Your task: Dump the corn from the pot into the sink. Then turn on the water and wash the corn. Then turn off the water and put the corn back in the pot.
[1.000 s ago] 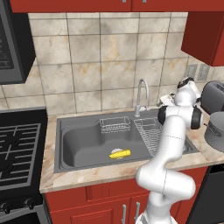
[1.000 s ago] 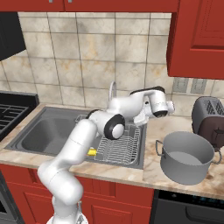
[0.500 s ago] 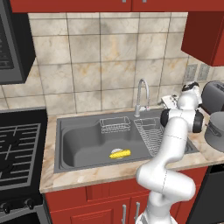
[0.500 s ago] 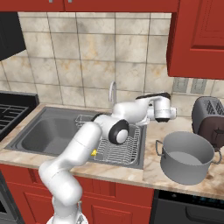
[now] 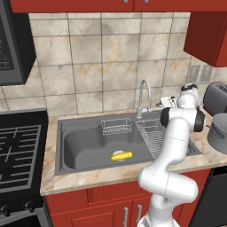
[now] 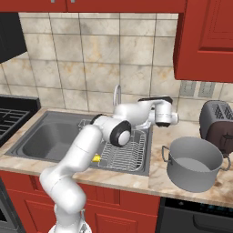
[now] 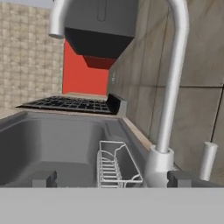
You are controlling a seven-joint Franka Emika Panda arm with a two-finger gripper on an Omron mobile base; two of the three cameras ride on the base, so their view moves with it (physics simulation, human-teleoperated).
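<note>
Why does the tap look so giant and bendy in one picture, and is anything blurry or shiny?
In the hand view the tap looms huge because the camera sits right beside it, and the picture looks soft. In the left base view the corn in the sink is sharp under even light, with no glare. In the right base view the pot shows soft shading.

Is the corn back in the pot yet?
No: the corn lies on the floor of the sink in the left base view, and the pot on the counter looks empty in the right base view.
</note>
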